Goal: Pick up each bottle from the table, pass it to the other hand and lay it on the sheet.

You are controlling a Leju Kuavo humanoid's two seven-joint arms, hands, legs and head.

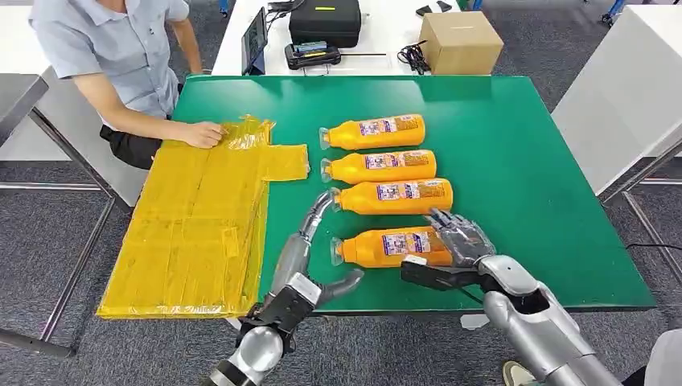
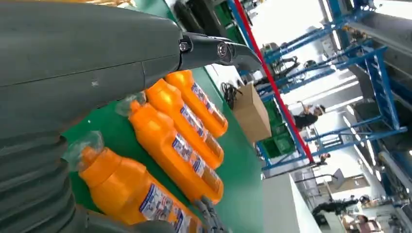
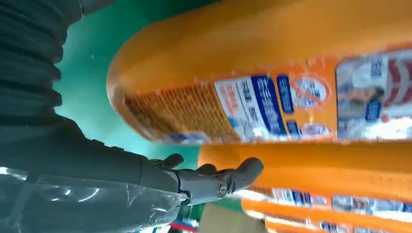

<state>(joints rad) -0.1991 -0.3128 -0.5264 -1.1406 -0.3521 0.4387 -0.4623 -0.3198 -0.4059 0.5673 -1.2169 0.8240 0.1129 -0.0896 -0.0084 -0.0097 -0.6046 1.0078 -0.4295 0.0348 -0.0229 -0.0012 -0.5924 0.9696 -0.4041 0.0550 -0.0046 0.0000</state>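
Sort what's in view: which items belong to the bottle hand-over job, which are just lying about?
Job: four orange bottles, yellow sheet, right hand at the nearest bottle, left hand.
Lying about: cardboard box, black case, tablet.

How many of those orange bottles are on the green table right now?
4, lying in a row on the green table: the farthest bottle, the second bottle, the third bottle, and the nearest bottle, with the right hand at its base. None lies on the yellow sheet.

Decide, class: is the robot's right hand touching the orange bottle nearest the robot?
Cannot tell. In the head view the right hand overlaps the base of the nearest orange bottle, but neither that view nor the right wrist view shows contact or a gap plainly.
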